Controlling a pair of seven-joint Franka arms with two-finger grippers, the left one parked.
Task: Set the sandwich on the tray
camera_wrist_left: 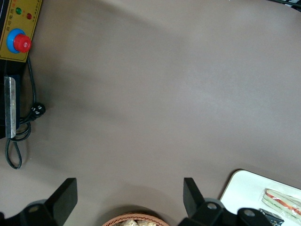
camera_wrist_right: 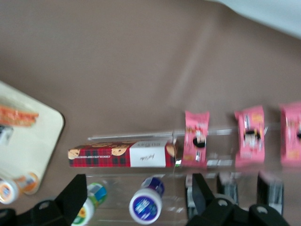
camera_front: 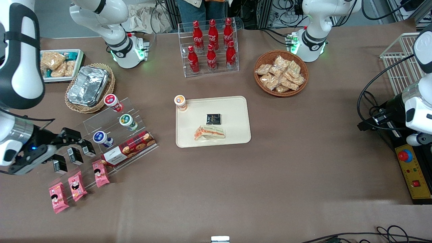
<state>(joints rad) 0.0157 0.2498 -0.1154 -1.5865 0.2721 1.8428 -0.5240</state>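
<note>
Your sandwich (camera_front: 209, 133) lies flat on the tray (camera_front: 236, 114), at the edge nearer the front camera, long axis along that edge, filling stripe facing up. Your gripper (camera_front: 69, 143) hovers over the clear stepped rack (camera_front: 101, 125) at the working arm's end of the brown bench (camera_front: 303, 162), fingers (camera_wrist_right: 77, 188) spread wide and empty.
</note>
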